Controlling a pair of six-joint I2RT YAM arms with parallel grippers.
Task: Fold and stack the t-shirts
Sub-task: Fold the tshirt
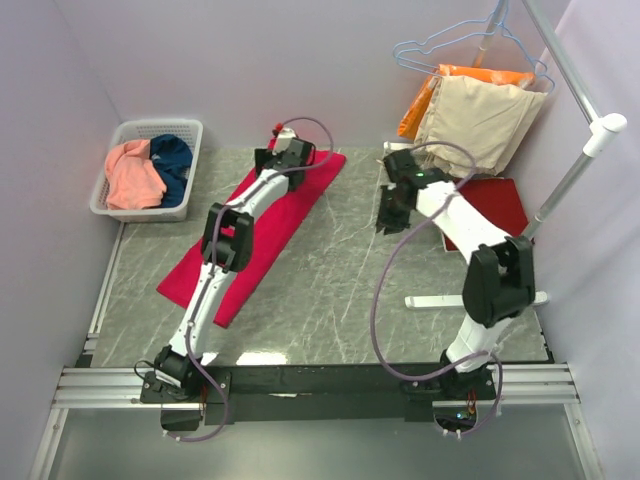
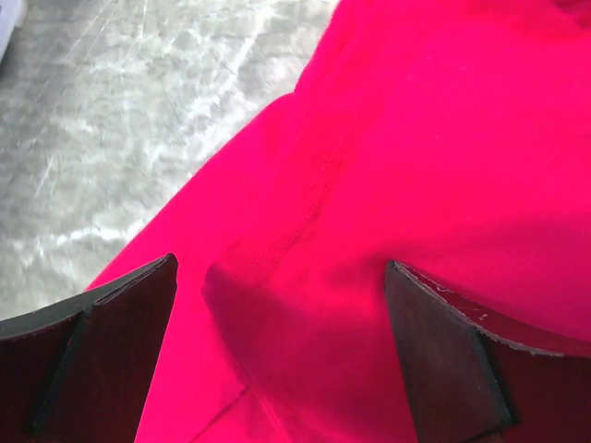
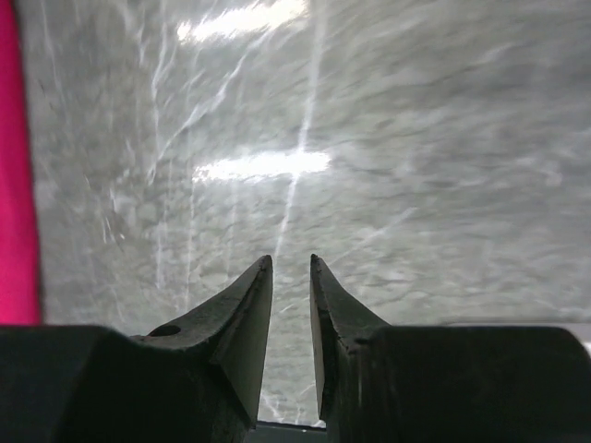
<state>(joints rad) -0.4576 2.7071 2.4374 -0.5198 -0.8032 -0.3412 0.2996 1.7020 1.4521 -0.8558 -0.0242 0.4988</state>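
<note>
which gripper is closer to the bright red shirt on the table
Left. The left gripper is over the crimson t-shirt; the right gripper is off to its right, above bare table.

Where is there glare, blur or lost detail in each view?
Top external: sharp, with a soft reflection on the table near its front edge. Left wrist: the crimson t-shirt is oversaturated, its folds faint. Right wrist: bright glare streaks on the table.

No readable text, label, brand, number or sign on anything in view.
</note>
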